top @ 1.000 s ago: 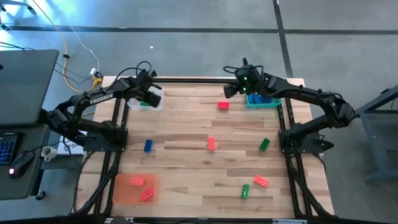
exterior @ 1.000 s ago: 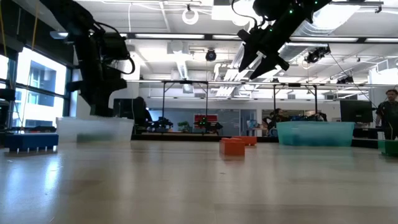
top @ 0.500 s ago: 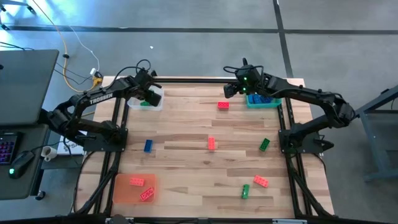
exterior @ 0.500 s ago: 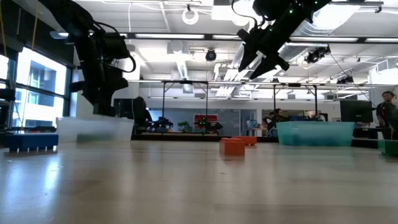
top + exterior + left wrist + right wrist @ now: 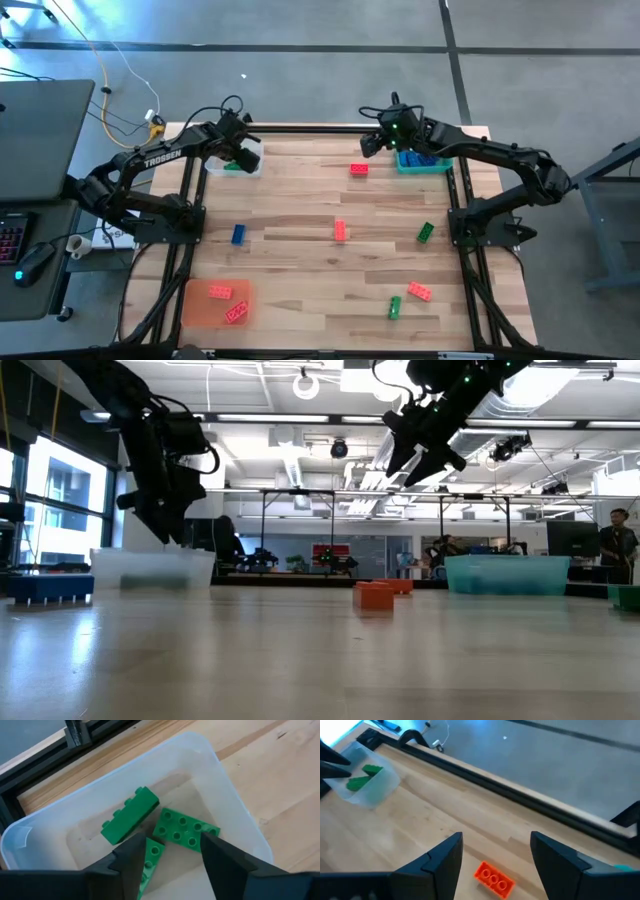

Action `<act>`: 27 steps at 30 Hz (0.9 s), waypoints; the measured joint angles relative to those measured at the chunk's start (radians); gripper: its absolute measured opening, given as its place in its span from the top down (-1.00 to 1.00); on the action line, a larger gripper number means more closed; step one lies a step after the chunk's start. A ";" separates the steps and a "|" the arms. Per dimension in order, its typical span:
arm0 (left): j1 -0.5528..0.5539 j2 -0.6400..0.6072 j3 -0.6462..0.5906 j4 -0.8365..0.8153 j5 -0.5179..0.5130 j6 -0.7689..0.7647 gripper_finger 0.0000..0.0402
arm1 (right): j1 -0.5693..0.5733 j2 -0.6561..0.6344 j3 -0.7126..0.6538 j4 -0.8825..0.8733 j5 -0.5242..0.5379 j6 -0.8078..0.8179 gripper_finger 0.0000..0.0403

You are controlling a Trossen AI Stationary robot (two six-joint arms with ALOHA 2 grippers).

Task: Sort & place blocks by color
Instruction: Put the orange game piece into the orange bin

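My left gripper (image 5: 175,860) hangs open over the clear tray (image 5: 240,815) at the table's far left, pointing steeply down. Three green blocks lie on the tray's floor: one long (image 5: 131,815), one wide (image 5: 186,829), and one (image 5: 151,856) half hidden by a finger. My right gripper (image 5: 495,852) stands open in the air at the far right, with a red block (image 5: 494,879) on the table below it. That red block (image 5: 358,169) lies left of the blue tray (image 5: 422,163).
Loose on the table are a blue block (image 5: 238,234), a red one (image 5: 340,231), a green one (image 5: 425,232), another red (image 5: 419,291) and another green (image 5: 394,308). The orange tray (image 5: 200,305) near the front left holds two red blocks.
My left gripper has opened wider above the clear tray while staying in place. My right gripper has kept still.
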 joint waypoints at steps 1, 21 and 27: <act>0.000 0.000 0.000 0.000 0.000 -0.009 0.10 | -0.002 0.000 0.000 0.003 0.004 -0.016 -0.09; 0.000 0.000 0.035 -0.003 0.002 -0.125 0.06 | -0.164 0.000 0.000 0.222 -0.253 -0.169 -0.33; 0.000 -0.001 0.120 -0.004 0.002 -0.122 0.06 | -0.215 0.000 0.000 0.298 -0.269 -0.192 -0.33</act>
